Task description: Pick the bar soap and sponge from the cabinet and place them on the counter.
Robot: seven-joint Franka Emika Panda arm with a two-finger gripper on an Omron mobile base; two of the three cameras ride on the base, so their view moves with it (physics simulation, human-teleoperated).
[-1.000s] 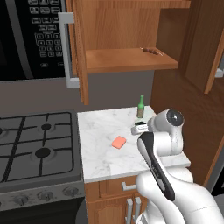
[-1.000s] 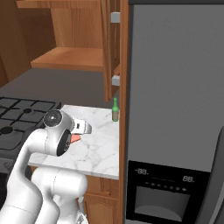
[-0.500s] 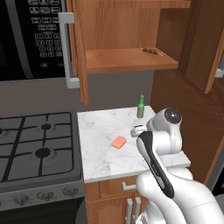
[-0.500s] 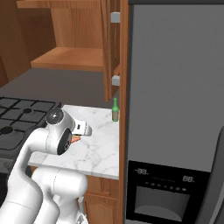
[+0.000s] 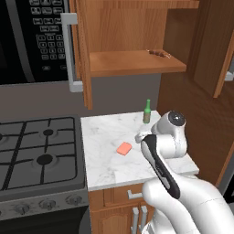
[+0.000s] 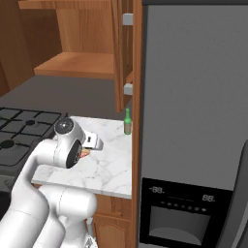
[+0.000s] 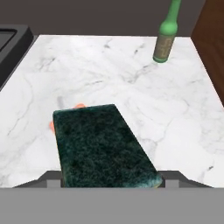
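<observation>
- The sponge (image 7: 103, 146) sits between the gripper's (image 7: 107, 177) jaws, dark green face toward the hand camera, held over the counter (image 7: 131, 87); the fingertips themselves are mostly hidden at the bottom edge, so the grip looks closed on its sides, though I cannot see the contact.
- The bar soap (image 5: 124, 148) lies flat on the marble — its pink edge peeks out from behind the held block in the hand view.
- The cabinet (image 5: 132, 61) stands open above, a small brown item (image 5: 158, 53) on its shelf.
- Handling, as I judge it: the sponge is light and soft, it yields under squeeze, so hold it across the narrow sides.
- A green bottle (image 7: 166, 33) stands near the back corner — well apart from the drop spot.
</observation>
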